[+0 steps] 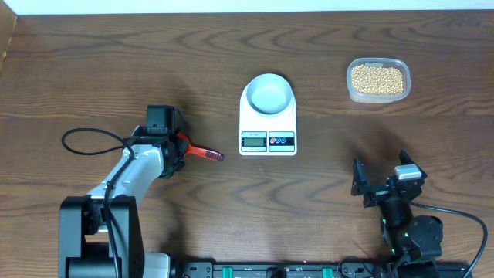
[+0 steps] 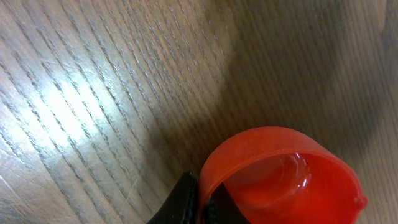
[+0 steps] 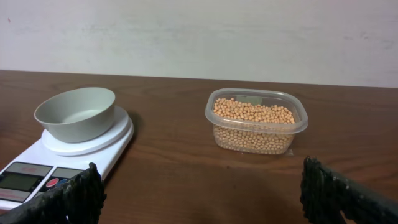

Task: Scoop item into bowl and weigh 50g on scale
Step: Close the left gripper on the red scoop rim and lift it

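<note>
A red plastic scoop (image 1: 204, 154) lies low over the table left of the scale, and my left gripper (image 1: 181, 151) is shut on it. In the left wrist view the black fingertips (image 2: 186, 199) pinch the rim of the scoop's empty cup (image 2: 286, 180). The pale bowl (image 1: 268, 94) (image 3: 78, 112) sits empty on the white scale (image 1: 268, 123) (image 3: 93, 163). The tan beans (image 1: 377, 79) (image 3: 252, 124) fill a clear tub at the far right. My right gripper (image 1: 384, 180) (image 3: 205, 199) hovers open near the front right, with nothing between its fingers.
The clear plastic tub (image 1: 351, 89) (image 3: 298, 127) stands right of the scale, with bare wood between them. A black cable (image 1: 85, 139) loops on the table left of the left arm. A pale wall rises behind the table's far edge.
</note>
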Controlling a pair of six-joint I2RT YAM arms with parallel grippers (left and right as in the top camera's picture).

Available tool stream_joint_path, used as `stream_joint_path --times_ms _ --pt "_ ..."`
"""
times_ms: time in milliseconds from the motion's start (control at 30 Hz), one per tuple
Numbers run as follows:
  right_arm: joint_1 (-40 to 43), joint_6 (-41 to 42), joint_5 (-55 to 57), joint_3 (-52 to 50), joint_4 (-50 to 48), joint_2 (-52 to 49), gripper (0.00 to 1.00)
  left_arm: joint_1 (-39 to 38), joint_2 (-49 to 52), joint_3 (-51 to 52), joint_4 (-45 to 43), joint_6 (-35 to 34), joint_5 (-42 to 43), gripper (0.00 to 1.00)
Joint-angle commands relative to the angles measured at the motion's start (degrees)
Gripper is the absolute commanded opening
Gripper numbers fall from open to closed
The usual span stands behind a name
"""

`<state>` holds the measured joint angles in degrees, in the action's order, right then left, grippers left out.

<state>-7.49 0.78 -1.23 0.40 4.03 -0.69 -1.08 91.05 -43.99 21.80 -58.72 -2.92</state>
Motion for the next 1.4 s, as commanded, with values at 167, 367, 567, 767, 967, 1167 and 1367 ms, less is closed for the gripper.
stream_joint_path --times_ms 167,367,567,767,967,1167,1367 --pt "-0.4 -0.6 0.7 -0.1 0.2 0.4 0.99 -0.1 0.7 0.5 -0.1 0.1 0.7 0.07" --pt "-0.4 -0.6 0.7 -0.1 0.2 0.4 0.99 0.2 -0.8 -0.2 -0.1 0.2 -1.0 0.07" --pt "-0.4 -0.6 0.7 -0.1 0.2 0.4 0.99 0.2 -6.0 -0.9 0.0 0.2 -2.5 0.07" --pt "-0.4 -0.6 0.7 -0.1 0.2 0.4 0.99 0.2 -13.5 -0.9 0.0 0.6 -8.4 0.07" --pt "-0.4 -0.6 0.7 -0.1 0.2 0.4 0.99 0.2 -19.1 -0.9 -0.1 0.6 -11.3 0.07" --pt "-0.4 -0.6 0.7 -0.1 0.2 0.4 0.99 0.2 -22.6 -0.9 -0.1 0.6 -11.3 0.07" --pt "-0.4 -0.6 0.7 -0.1 0.2 0.4 0.99 0.2 -25.5 -0.9 0.4 0.6 -11.3 0.07"
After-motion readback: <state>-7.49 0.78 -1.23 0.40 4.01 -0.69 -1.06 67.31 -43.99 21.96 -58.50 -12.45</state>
